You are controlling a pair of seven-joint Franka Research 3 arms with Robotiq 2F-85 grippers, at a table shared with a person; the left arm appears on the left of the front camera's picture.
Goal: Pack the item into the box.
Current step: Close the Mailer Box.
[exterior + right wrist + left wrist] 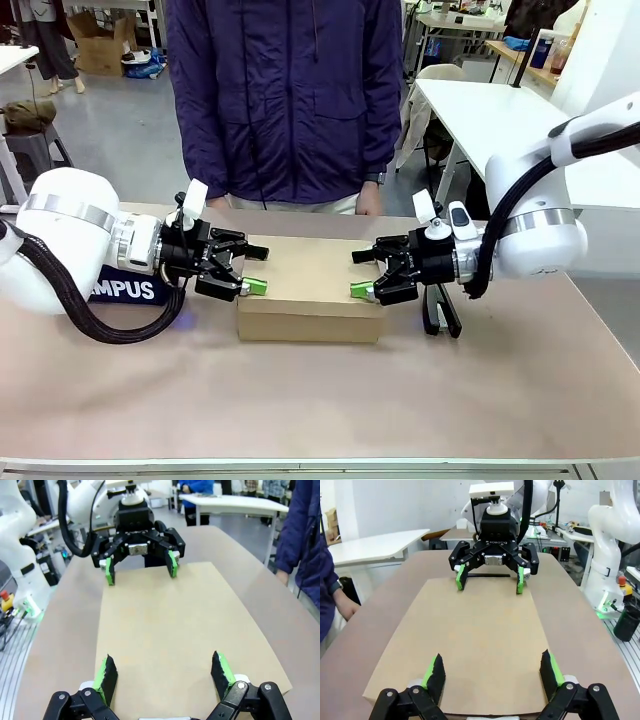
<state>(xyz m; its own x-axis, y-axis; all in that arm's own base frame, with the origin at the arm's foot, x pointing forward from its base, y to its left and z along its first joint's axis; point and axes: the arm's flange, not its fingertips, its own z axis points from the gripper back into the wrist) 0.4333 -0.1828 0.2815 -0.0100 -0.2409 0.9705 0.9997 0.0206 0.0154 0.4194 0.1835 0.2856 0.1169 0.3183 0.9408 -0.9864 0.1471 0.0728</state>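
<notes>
Facing Grippers Over a Closed Box

Lying flat at the table's [520,400] middle, the box [310,290] is plain matte brown cardboard, rectangular, its lid down. The left gripper [240,275] hovers at its left end and the right gripper [368,275] at its right end, pointing at each other. Both have jaws spread wide, empty, green pads [434,672] just above the lid.
</notes>
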